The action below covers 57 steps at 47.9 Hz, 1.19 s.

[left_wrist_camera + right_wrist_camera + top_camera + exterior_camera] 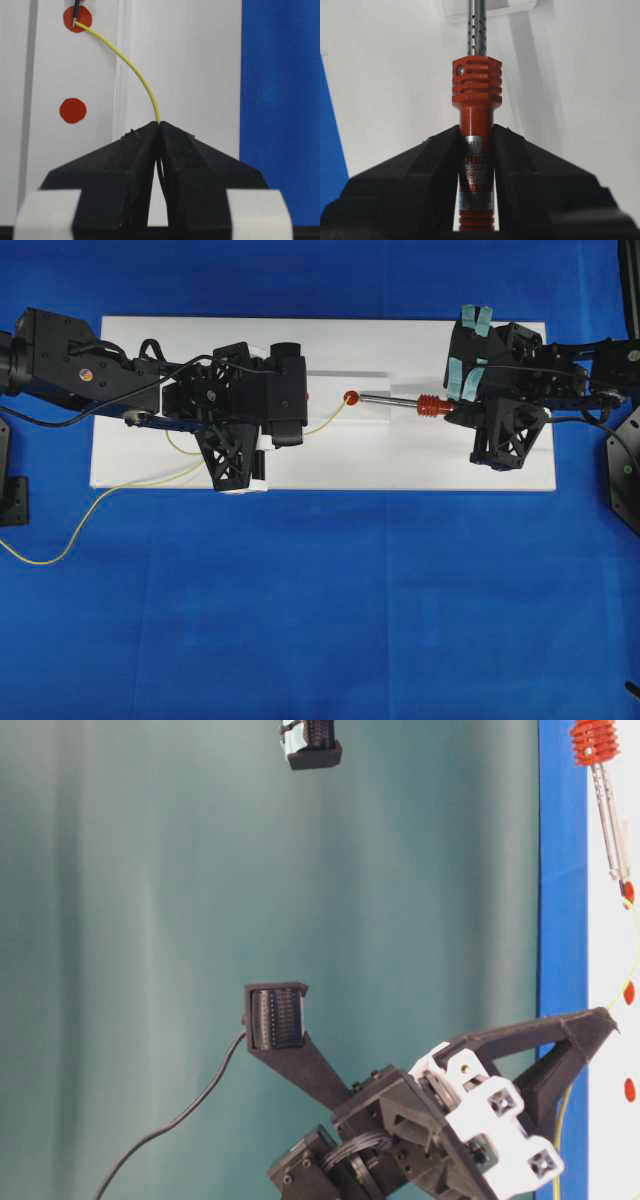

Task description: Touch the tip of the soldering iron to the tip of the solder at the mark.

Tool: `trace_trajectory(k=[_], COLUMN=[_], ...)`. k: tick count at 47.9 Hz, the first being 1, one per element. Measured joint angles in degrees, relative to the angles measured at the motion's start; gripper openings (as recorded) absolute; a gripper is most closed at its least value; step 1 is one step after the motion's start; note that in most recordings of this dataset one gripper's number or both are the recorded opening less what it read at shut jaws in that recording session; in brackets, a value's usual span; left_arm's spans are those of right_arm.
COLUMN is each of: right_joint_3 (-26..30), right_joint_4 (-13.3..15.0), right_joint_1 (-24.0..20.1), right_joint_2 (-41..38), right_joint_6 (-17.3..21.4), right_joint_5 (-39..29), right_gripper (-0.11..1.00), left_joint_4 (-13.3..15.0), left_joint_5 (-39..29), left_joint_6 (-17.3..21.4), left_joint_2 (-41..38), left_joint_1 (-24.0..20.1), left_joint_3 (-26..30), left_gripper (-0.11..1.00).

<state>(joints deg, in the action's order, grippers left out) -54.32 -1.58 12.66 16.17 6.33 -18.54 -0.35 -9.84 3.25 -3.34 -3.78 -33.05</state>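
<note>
The soldering iron point(432, 405) lies level over the white board, its orange-red body held in my shut right gripper point(458, 410); the right wrist view shows the jaws clamped on its body point(476, 100). Its silver shaft points left, and its tip sits on a red mark point(350, 397). The thin yellow solder point(328, 418) curves from my shut left gripper point(303, 430) up to that same mark. In the left wrist view the solder point(135, 70) leaves my left gripper point(160, 124) and its end meets the iron's tip point(75, 14) on the red mark point(82, 22).
The white board point(400, 460) lies on a blue cloth. A second red mark point(73, 110) sits nearer my left gripper. The solder's long tail point(60, 550) trails off the board's left edge onto the cloth. A low white block point(510, 7) lies under the iron's tip.
</note>
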Motion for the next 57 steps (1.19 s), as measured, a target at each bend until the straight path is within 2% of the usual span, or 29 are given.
trace_trajectory(k=[11, 27, 40, 49, 57], right_joint_3=[0.0, 0.0, 0.0, -0.62, -3.6], right_joint_4=[0.0, 0.0, 0.0, 0.0, 0.09], right_joint_1=[0.0, 0.0, 0.0, 0.0, 0.0], right_joint_2=[0.0, 0.0, 0.44, 6.06, 13.8], right_joint_6=[0.0, 0.0, 0.0, 0.0, 0.09], right_joint_5=[0.0, 0.09, 0.09, 0.0, 0.0], right_gripper=[0.06, 0.06, 0.06, 0.06, 0.06], left_joint_4=[0.09, 0.0, 0.09, 0.09, 0.09], left_joint_5=[-3.25, -3.87, -2.46, -2.29, -1.76], left_joint_6=[-0.09, -0.53, -1.93, -1.93, -1.93], left_joint_2=[5.19, 19.51, 22.85, 23.99, 26.02], left_joint_1=[-0.09, 0.09, 0.18, 0.18, 0.18], left_joint_3=[-0.88, -9.32, -12.66, -13.71, -15.03], left_gripper=[0.02, 0.02, 0.02, 0.02, 0.02])
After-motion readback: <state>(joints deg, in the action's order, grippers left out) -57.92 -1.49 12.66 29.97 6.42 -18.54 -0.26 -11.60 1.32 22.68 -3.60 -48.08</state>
